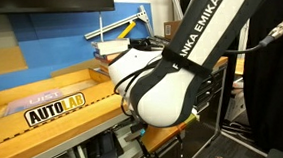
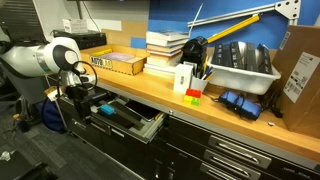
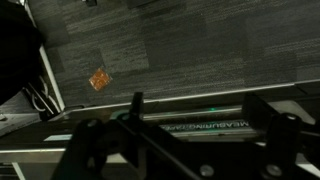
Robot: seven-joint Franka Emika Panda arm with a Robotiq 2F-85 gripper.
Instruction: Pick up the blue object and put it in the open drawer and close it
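Observation:
The open drawer (image 2: 140, 125) is pulled out of the dark cabinet under the wooden bench, with pale grey sides and dark tools inside. My gripper (image 2: 76, 90) hangs at the drawer's left end, just above it. In the wrist view the gripper (image 3: 195, 100) is open, with nothing between its two dark fingers. Below them lies a drawer front (image 3: 200, 125) marked "MEASURING TAPES". A small bluish patch (image 2: 104, 108) shows inside the drawer next to the gripper. It is too small to tell whether it is the blue object. In an exterior view the arm (image 1: 181, 66) hides the gripper.
On the bench (image 2: 150, 95) stand an AUTOLAB box (image 2: 115, 62), a stack of books (image 2: 165, 45), a white box (image 2: 185, 78), a small coloured cube (image 2: 193, 96), a white bin (image 2: 240, 68) and a dark blue item (image 2: 240, 103). An orange scrap (image 3: 99, 80) lies on the carpet.

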